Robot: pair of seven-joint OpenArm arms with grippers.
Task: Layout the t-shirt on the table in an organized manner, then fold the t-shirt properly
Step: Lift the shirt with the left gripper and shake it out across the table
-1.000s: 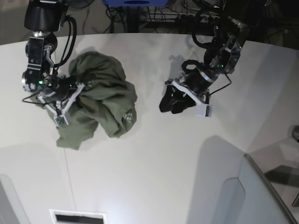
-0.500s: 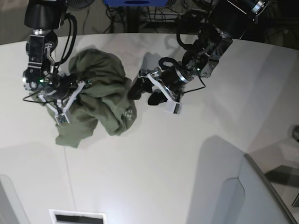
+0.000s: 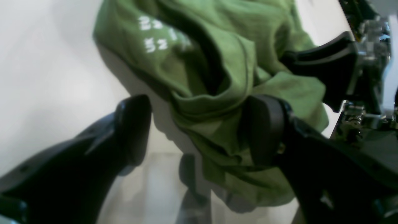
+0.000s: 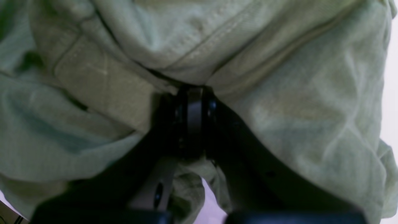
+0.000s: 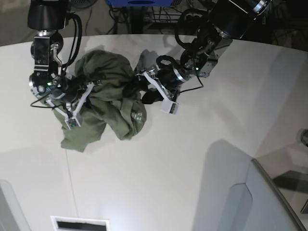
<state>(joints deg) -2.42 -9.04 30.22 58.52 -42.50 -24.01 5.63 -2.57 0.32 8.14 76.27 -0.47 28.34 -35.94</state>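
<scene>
The olive-green t-shirt (image 5: 110, 82) lies crumpled in a heap on the white table (image 5: 192, 159) at the left. My right gripper (image 5: 72, 103) is shut on the t-shirt's left side; in the right wrist view its closed fingertips (image 4: 192, 102) are buried in pale green cloth (image 4: 279, 77). My left gripper (image 5: 139, 91) reaches in from the right and is open at the heap's right edge. In the left wrist view a fold of the t-shirt (image 3: 217, 62) with white printed label marks lies between the spread fingers (image 3: 133, 127), and the left gripper (image 3: 199, 130) has not closed on it.
A grey translucent panel (image 5: 269, 202) stands at the near right corner. A white slot (image 5: 79, 224) sits at the near edge, with a thin dark seam (image 5: 71, 183) running to it. Cables and a blue object (image 5: 139, 2) lie behind the table's far edge.
The left arm swept left across the table to the t-shirt and its jaws opened wide around the right edge. The right gripper kept its hold and shifted slightly right with the cloth.
</scene>
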